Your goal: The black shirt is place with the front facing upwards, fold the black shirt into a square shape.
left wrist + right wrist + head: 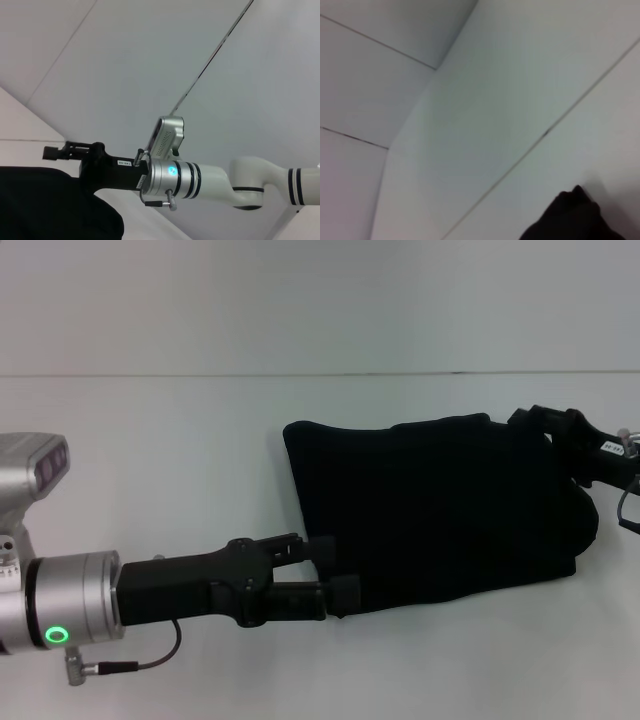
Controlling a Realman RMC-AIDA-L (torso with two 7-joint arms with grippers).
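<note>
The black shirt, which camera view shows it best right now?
The head view: the black shirt lies there nearly whole, folded on the white table. The left wrist view catches only one dark edge of it, the right wrist view only a small corner.

Right gripper (535, 425) jaws at the black shirt (440, 510) (no lettering seen on the cloth).

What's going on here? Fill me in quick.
A two-armed robot is folding a black shirt on a white table. The shirt lies already folded over into a rough block, no lettering showing. The left gripper is at the shirt's near left corner, fingers apart well above the cloth edge. The right gripper is at the far right corner; whether it grips the cloth can't be made out.
</note>
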